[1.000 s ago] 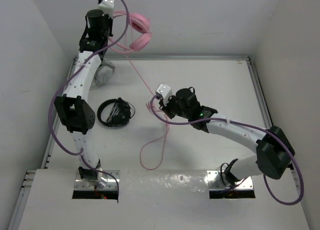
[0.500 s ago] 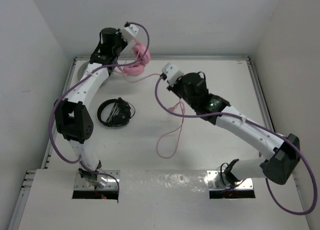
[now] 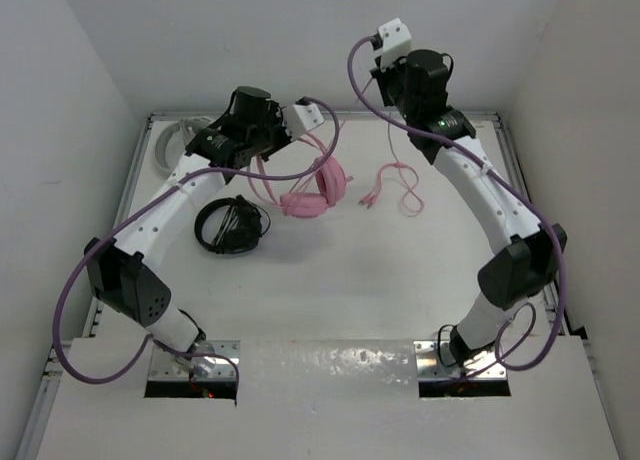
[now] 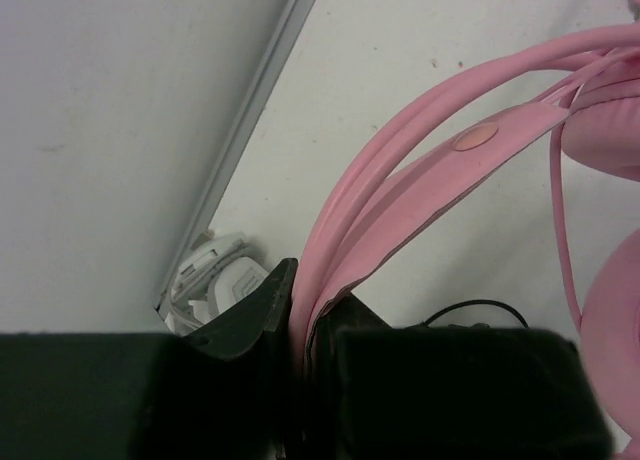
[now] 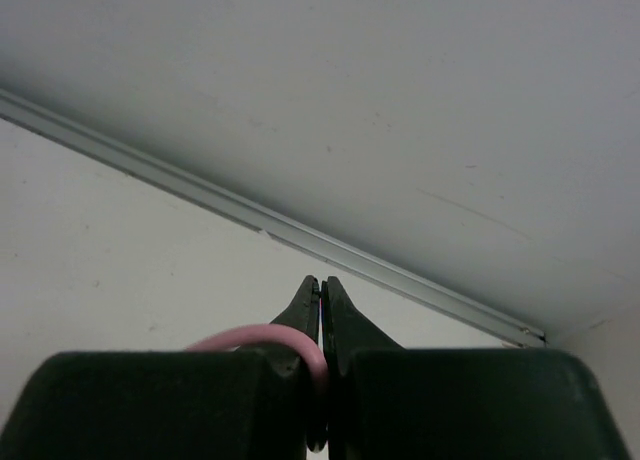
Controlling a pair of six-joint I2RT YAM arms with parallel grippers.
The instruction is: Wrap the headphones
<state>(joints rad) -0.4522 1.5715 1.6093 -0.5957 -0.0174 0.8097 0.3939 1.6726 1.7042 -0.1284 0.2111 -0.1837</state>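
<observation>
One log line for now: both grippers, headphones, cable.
left gripper: shut on headband of headphones | right gripper: shut on cable | cable: loose, not wrapped

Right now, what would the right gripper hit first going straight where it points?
The right gripper would probably meet the back wall just above the edge rail; nothing shows between, but depth is unclear.

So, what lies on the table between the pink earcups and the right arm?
Loose loops of the pink cable lie there, beside the earcups; otherwise the table is bare. The top view shows it.
</observation>
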